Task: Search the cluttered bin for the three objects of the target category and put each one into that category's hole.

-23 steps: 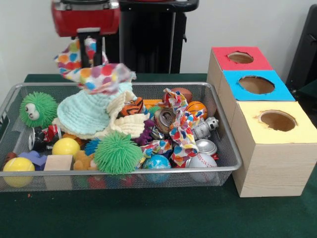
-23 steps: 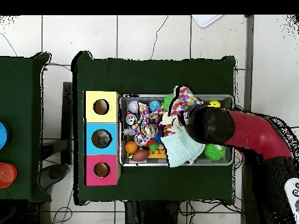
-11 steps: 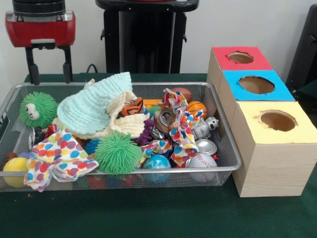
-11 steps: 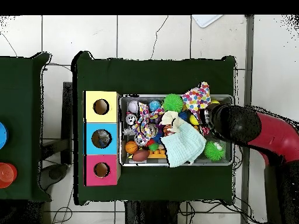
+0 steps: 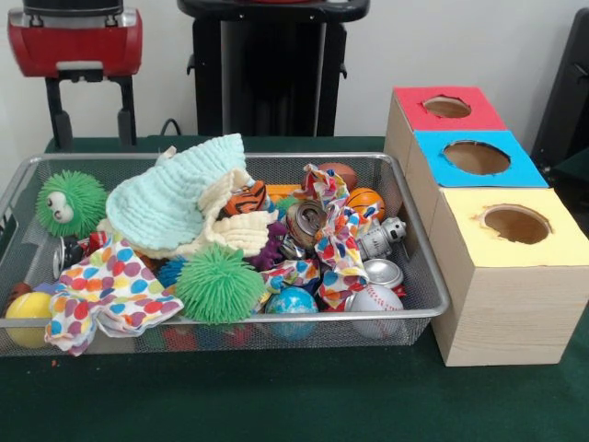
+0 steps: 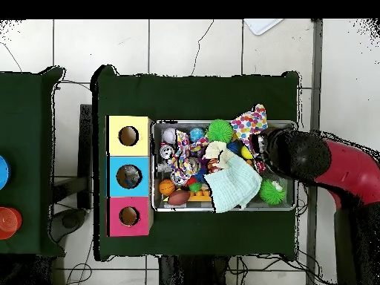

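The wire mesh bin sits on the green table, full of toys and cloths; it also shows in the overhead view. No see-through plastic bag shows plainly; any are hidden in the clutter. The red-topped hole is at the far end of the wooden box row, right of the bin, and shows in the overhead view. My gripper hangs open and empty above the bin's far left corner. In the overhead view the arm covers it.
A mint cloth, a polka-dot cloth, green spiky balls, metal cans, a baseball and other balls fill the bin. The blue-topped hole and yellow-topped hole lie nearer than the red one.
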Motion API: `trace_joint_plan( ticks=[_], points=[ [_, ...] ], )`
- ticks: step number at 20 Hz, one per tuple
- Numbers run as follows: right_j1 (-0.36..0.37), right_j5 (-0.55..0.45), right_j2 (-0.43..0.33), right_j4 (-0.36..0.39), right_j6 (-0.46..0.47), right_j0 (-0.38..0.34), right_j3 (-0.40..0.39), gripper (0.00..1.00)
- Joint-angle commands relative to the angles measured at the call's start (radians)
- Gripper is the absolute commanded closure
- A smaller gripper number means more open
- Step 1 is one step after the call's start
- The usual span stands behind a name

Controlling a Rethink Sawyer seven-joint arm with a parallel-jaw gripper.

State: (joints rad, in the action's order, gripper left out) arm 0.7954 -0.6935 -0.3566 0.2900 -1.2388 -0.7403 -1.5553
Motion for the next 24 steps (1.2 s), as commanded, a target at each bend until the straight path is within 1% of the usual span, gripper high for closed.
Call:
trace_joint_plan(
  ticks=[1,3,4,5,6,7,9,10,12,15,17,18,20,21,22,23,24],
  points=[
    [0.079,0.067,-0.029,-0.018,-0.121,0.048,-0.112,0.00],
    [0.122,0.063,0.009,-0.020,-0.171,0.083,-0.157,0.00],
    [0.144,0.047,0.041,-0.035,-0.227,0.111,-0.179,0.00],
    [0.155,0.066,0.030,-0.054,-0.228,0.106,-0.211,0.00],
    [0.152,0.082,0.009,-0.066,-0.202,0.091,-0.231,0.00],
    [0.139,0.071,0.002,-0.075,-0.181,0.084,-0.229,0.00],
    [0.130,0.066,0.023,-0.087,-0.199,0.093,-0.227,0.00],
    [0.137,0.075,0.043,-0.077,-0.210,0.109,-0.230,0.00],
    [0.161,0.027,0.086,-0.072,-0.240,0.152,-0.218,0.00],
    [0.175,-0.005,0.077,-0.111,-0.234,0.171,-0.219,0.00],
    [0.192,-0.020,0.081,-0.114,-0.211,0.183,-0.238,0.00],
    [0.191,-0.019,0.098,-0.113,-0.229,0.198,-0.246,0.00],
    [0.177,-0.065,0.161,-0.067,-0.260,0.250,-0.227,0.00],
    [0.166,-0.085,0.175,-0.085,-0.292,0.268,-0.226,0.00],
    [0.150,-0.058,0.179,-0.100,-0.313,0.275,-0.232,0.00],
    [0.137,-0.063,0.189,-0.109,-0.313,0.284,-0.229,0.00],
    [0.122,-0.061,0.209,-0.095,-0.321,0.299,-0.219,0.00]
  ],
)
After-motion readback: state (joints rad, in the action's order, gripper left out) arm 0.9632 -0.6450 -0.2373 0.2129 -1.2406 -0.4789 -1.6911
